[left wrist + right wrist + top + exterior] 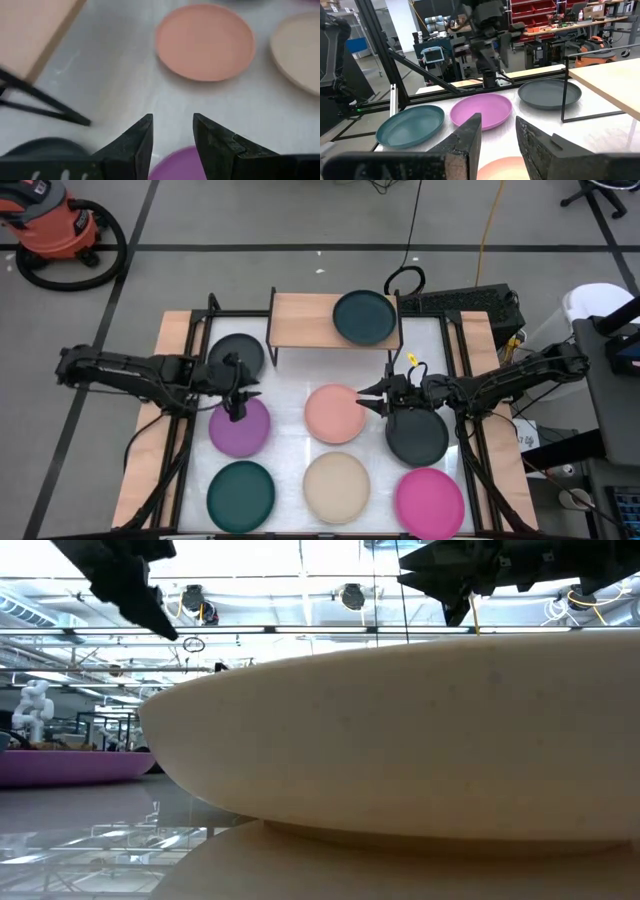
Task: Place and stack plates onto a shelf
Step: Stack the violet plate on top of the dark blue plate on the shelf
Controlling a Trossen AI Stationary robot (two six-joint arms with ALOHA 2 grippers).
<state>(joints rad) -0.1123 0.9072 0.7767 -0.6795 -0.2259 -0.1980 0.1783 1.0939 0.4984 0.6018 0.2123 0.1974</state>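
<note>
Beige plate (400, 740) fills the low view, hiding the shelf (335, 320). High view alone shows a teal plate (364, 317) on it, upper centre. Left tool (238, 402) and right tool (372, 394): both open, empty.

- A robotics lab or workshop, not a home.
- The table (300, 395) stands on a grey floor (230, 220) marked with dark lines, with an orange shop vacuum (55, 225) nearby and cables (490, 230) trailing.
- Beyond the table are red shelving with bins (535, 10), a workbench (585, 22), another robot arm (487, 30) and a small screen (432, 52).
- The low view shows ceiling lights (350, 595) and a white robot figure (35, 705).
</note>
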